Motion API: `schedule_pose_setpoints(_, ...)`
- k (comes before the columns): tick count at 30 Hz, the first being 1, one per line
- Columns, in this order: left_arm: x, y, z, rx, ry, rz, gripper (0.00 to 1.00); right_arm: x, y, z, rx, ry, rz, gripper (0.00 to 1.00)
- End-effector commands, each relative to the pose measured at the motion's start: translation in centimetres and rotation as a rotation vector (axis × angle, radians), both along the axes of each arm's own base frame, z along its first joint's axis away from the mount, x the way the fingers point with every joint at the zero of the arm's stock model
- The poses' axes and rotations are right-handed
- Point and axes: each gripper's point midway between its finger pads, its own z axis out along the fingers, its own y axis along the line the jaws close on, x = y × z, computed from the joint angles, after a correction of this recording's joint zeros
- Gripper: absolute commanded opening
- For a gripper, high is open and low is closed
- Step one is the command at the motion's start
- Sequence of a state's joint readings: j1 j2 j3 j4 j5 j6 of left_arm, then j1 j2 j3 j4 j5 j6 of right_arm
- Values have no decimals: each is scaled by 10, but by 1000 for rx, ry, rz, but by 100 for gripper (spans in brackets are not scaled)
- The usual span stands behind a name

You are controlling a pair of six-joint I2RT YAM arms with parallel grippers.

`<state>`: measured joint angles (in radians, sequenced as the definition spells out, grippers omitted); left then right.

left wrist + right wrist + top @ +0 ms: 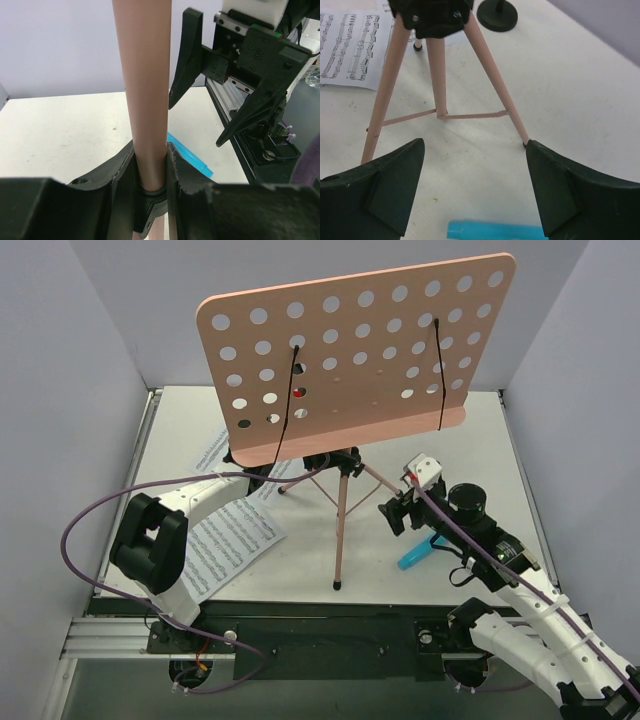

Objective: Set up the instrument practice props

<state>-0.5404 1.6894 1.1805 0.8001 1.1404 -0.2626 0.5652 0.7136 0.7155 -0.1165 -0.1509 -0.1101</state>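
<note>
Left claw (150, 167): clamped on pole of pink hole-punched metal music stand (144, 85). Right claw (475, 185): wide open, empty; tripod legs (492, 80) just ahead, blue plastic item (495, 231) (perhaps clip) below. White printed music sheets (232, 538): beside left claw. Risk: right claw knocks leg, stand topples.

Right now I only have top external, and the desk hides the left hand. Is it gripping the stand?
Observer: Yes. Left wrist shows the left hand shut on the pole, just above a black collar.
Operator: Right hand holding anything?
Observer: No. Right wrist shows the right hand open with nothing in it. The legs stand just ahead of it.
Operator: Tripod spread?
Observer: The thin braces between the legs look stretched straight. I can't tell whether they are locked.
</note>
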Motion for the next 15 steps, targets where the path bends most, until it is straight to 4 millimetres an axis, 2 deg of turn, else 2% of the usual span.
schedule_pose_setpoints(1,-9,3,-39,88,113,-61,0,-1,27,42,-126,-339,283,76)
schedule_pose_setpoints(7,-8,3,-40,87,116,-62,0,-11,49,49,-246,-574,511,69)
schedule_pose_setpoints(8,-8,3,-40,87,117,-62,0,-9,52,48,-271,-595,534,67)
schedule_pose_setpoints(11,-7,2,-40,87,117,-62,0,-4,59,60,-269,-649,547,63)
schedule_pose_setpoints(15,-7,2,-41,87,119,-64,0,4,68,68,-291,-696,573,62)
